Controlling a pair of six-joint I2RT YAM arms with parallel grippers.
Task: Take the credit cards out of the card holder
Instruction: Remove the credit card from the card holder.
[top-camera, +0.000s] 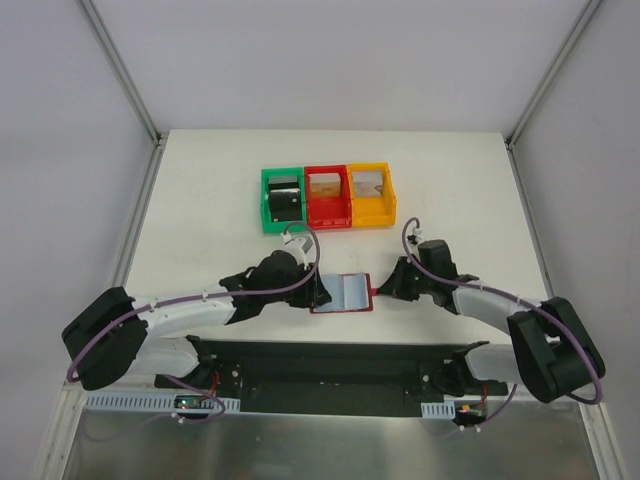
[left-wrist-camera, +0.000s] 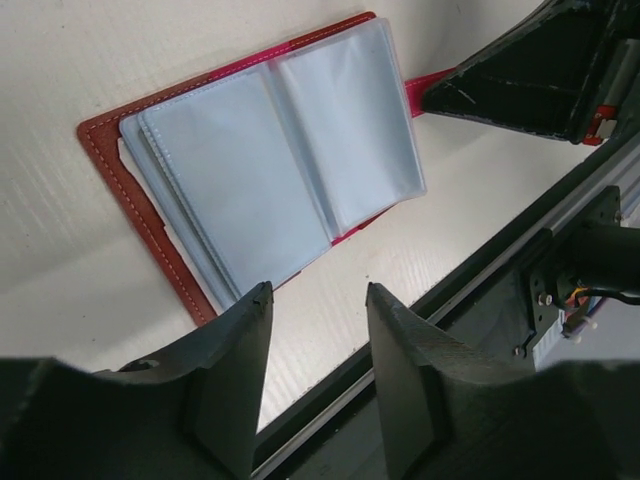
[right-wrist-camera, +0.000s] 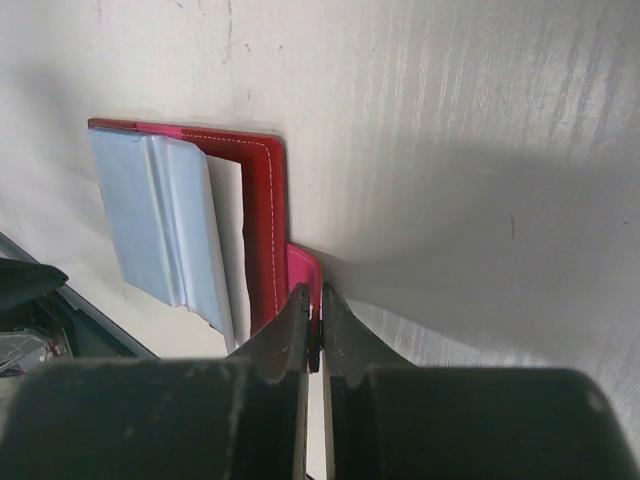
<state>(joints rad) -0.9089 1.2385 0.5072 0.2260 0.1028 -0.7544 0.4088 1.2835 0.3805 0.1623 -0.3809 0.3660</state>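
On the table (top-camera: 200, 220), nearest the arms' bases, the card holder (top-camera: 345, 292) lies open and flat between the two grippers, its clear sleeves facing up. The left gripper (left-wrist-camera: 318, 295) hangs over the holder's left edge, its fingers (left-wrist-camera: 235, 350) partly open and the sleeves just past their tips. On the other side, the right gripper (right-wrist-camera: 312, 295) is pinched tight on the little red tab strap (right-wrist-camera: 303, 268) that sticks out from the holder's right edge. Well beyond both grippers, three bins stand touching in a row: the green bin (top-camera: 268, 212), the red bin (top-camera: 327, 215) and the yellow bin (top-camera: 371, 213). A black block (top-camera: 285, 200) sits in the green bin.
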